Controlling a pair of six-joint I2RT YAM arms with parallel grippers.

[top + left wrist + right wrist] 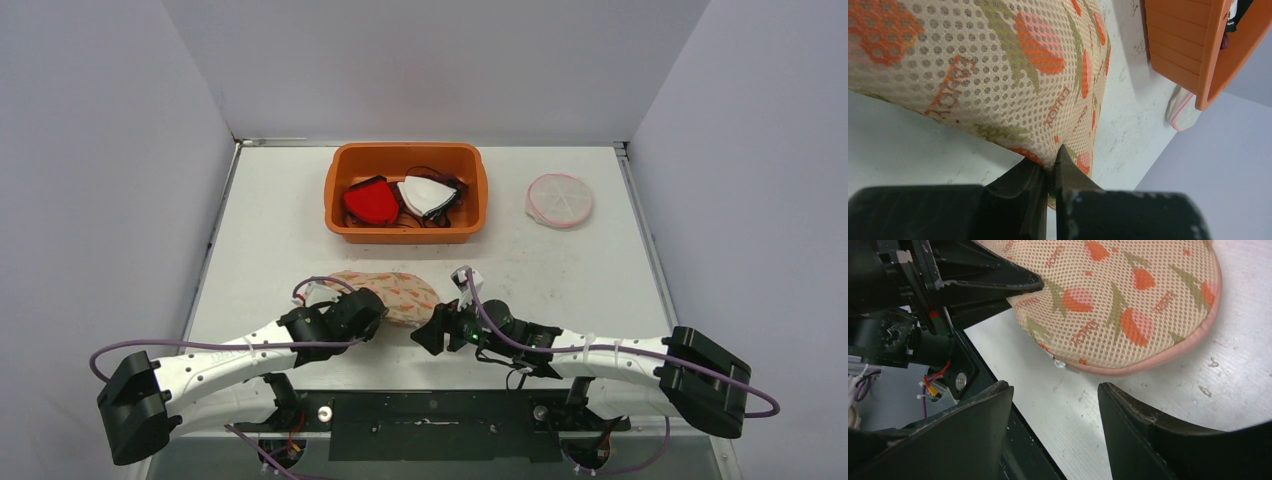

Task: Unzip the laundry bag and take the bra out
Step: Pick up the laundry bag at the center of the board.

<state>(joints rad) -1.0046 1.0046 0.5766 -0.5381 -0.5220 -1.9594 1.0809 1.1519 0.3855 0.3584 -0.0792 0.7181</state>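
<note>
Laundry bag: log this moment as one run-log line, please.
laundry bag: looks zipped | left gripper: shut on its edge | right gripper: open, facing zipper pull

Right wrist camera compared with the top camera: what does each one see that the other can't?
Right wrist only: a small metal tab, likely the zipper pull, on the edge of the laundry bag, with the right jaws apart before it. Top only: the orange bin and a round white pouch. Both: the bag, with the left jaws pinching it.
</note>
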